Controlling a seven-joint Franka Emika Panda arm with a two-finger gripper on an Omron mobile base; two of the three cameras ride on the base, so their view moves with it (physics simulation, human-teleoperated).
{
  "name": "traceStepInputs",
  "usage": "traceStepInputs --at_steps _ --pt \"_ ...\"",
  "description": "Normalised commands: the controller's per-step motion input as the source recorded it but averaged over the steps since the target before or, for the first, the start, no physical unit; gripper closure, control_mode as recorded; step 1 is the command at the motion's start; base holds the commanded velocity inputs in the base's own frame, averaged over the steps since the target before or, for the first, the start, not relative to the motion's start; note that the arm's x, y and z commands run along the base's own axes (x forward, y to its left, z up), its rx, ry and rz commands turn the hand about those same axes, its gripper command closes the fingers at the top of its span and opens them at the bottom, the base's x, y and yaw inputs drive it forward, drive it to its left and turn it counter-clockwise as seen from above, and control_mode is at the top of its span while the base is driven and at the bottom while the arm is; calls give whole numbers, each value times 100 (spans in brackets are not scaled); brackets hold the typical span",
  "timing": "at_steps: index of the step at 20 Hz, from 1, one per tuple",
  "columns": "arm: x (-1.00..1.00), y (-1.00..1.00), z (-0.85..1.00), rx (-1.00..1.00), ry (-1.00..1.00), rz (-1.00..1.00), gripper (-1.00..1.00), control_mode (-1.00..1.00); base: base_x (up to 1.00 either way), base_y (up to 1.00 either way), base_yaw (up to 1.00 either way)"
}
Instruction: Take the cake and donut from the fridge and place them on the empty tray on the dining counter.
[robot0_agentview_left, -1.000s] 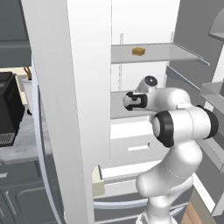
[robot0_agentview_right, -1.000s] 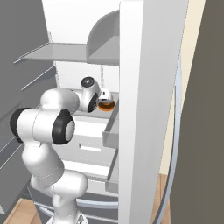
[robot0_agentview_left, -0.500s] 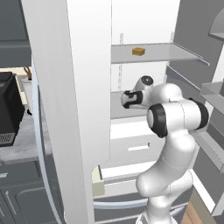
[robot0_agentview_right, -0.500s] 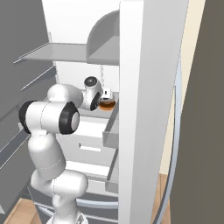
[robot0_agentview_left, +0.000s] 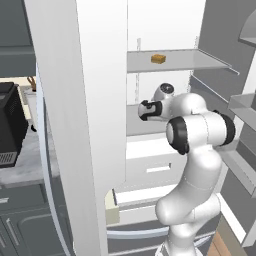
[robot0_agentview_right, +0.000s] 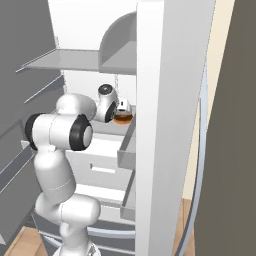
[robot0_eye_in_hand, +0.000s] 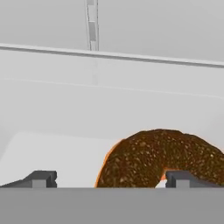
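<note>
The fridge (robot0_agentview_left: 95, 100) stood open, its white interior showing grey shelves and pale drawers, with a dark appliance (robot0_agentview_left: 11, 125) on the wall counter to its left. The cake (robot0_agentview_left: 158, 59) sat on the upper shelf (robot0_agentview_left: 190, 60), well above the arm. The gripper (robot0_eye_in_hand: 111, 178) reached in at the middle shelf, its fingers spread apart and low over the white floor. The donut (robot0_eye_in_hand: 162, 157) lay between the fingertips, toward the right one (robot0_eye_in_hand: 186, 178), whose tip stood at the ring's hole; whether they touched was unclear.
</note>
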Motion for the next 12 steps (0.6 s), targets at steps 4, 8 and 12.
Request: traceStepInputs --at_steps 4,8,12 --pt "-54 0 -35 0 -14 0 -100 -100 0 0 0" --pt "-41 0 -39 0 -15 0 -100 -100 0 0 0" --pt "24 -1 -22 4 5 0 -100 -100 0 0 0"
